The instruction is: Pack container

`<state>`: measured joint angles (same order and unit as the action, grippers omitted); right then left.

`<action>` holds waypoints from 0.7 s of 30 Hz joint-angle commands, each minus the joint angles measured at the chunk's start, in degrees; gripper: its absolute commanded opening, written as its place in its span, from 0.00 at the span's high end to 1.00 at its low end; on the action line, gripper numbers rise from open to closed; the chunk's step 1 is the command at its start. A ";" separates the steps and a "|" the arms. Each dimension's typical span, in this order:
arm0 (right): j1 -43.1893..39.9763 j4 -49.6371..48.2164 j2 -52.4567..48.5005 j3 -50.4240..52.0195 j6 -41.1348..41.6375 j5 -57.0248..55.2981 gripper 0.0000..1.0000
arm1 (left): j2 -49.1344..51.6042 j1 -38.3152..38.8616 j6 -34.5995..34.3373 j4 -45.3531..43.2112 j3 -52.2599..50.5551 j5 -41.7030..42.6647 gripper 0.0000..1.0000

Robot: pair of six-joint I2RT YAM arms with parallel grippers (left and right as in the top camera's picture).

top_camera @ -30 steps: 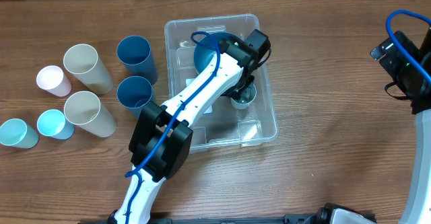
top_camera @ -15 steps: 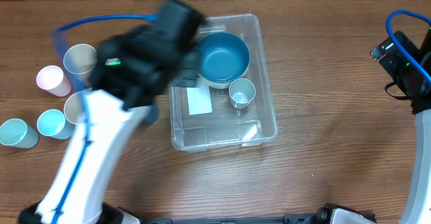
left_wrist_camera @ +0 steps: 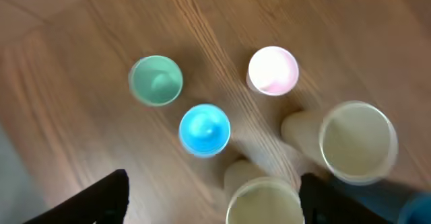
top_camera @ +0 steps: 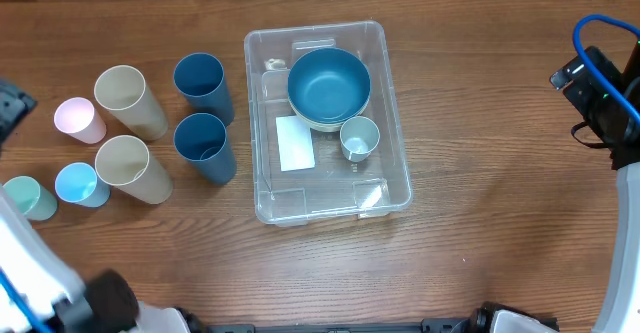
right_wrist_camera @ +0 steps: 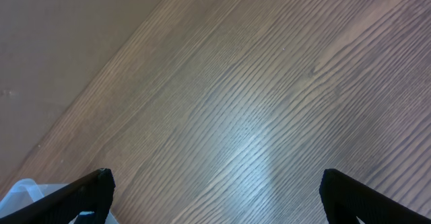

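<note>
The clear container (top_camera: 401, 163) stands mid-table. Inside it are a blue bowl (top_camera: 329, 85), a small pale blue cup (top_camera: 359, 138) standing upright and a white label (top_camera: 295, 143). My left arm (top_camera: 30, 273) is at the far left edge, mostly out of the overhead view. In the left wrist view my left gripper (left_wrist_camera: 212, 178) is open, high above the cups, with nothing in it. A beige cup (left_wrist_camera: 264, 200) stands below, between its fingers. My right gripper (right_wrist_camera: 215, 180) is open over bare wood, far right of the container.
Left of the container stand two dark blue cups (top_camera: 200, 83) (top_camera: 203, 145), two tall beige cups (top_camera: 125, 98) (top_camera: 130, 168), a pink cup (top_camera: 78, 119), a light blue cup (top_camera: 78, 184) and a teal cup (top_camera: 28, 197). The right arm (top_camera: 605, 103) stays at the right edge.
My left arm has come out of the container and swung left over the cups. Its gripper has opened, leaving the small pale blue cup in the container. The right arm has not moved.
</note>
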<state>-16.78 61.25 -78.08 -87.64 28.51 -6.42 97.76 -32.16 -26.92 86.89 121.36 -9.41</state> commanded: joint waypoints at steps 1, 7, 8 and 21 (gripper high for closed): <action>0.00 -0.22 0.22 -0.55 0.24 -0.61 0.00 | 11.91 -1.73 3.65 -4.74 -0.83 5.01 0.25; 0.00 -0.24 0.22 -0.55 0.26 -0.61 0.00 | 27.08 -1.84 7.30 -13.53 -0.83 5.51 0.27; -0.02 -0.24 0.22 -0.55 0.24 -0.61 0.00 | 28.98 -1.86 7.87 -14.40 -0.83 6.10 0.28; 0.00 -0.24 0.22 -0.55 0.26 -0.61 0.00 | 37.44 -1.99 9.77 -20.48 0.24 6.93 0.96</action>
<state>-16.78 61.28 -78.08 -87.64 28.49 -6.39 135.26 -33.76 -17.61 66.13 120.40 -3.11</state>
